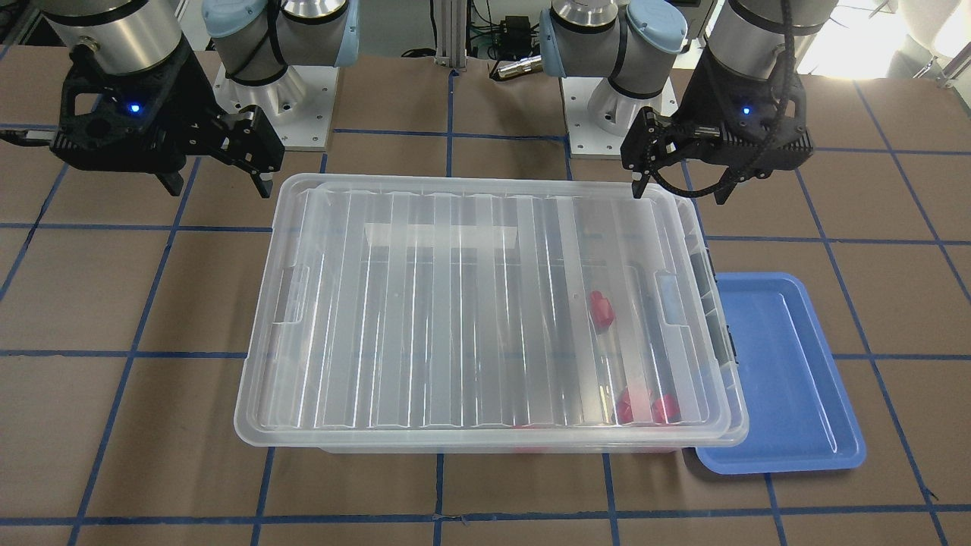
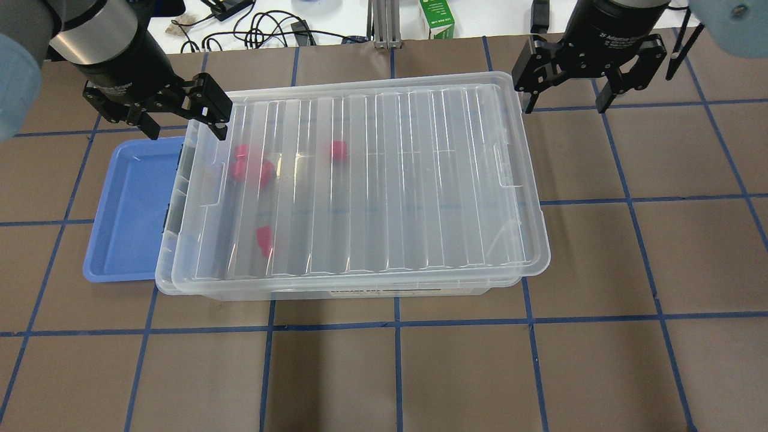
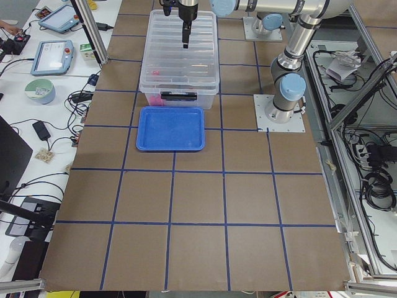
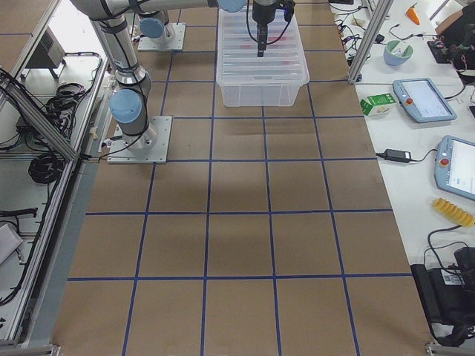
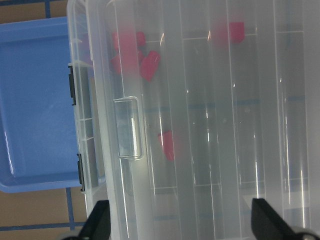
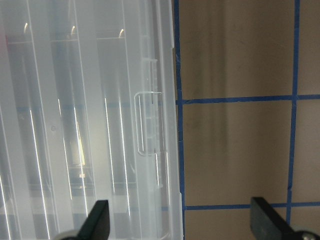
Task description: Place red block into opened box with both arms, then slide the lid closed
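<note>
The see-through box (image 2: 300, 294) stands mid-table with the ribbed lid (image 2: 384, 180) lying on top, shifted slightly toward my right, so the box's left-end rim (image 5: 82, 130) shows beside it. Several red blocks lie inside under the lid, near the left end: one (image 2: 339, 150) by the far wall, one (image 2: 264, 240) nearer me, others (image 2: 249, 168) clustered. My left gripper (image 2: 186, 129) hovers open above the lid's left end. My right gripper (image 2: 565, 108) is open too, high above the lid's right edge. Neither holds anything.
A shallow blue tray (image 2: 129, 210) with nothing in it lies against the box's left end. Brown table mat with blue tape lines surrounds the box. Cables and a green carton (image 2: 437, 18) sit beyond the far edge.
</note>
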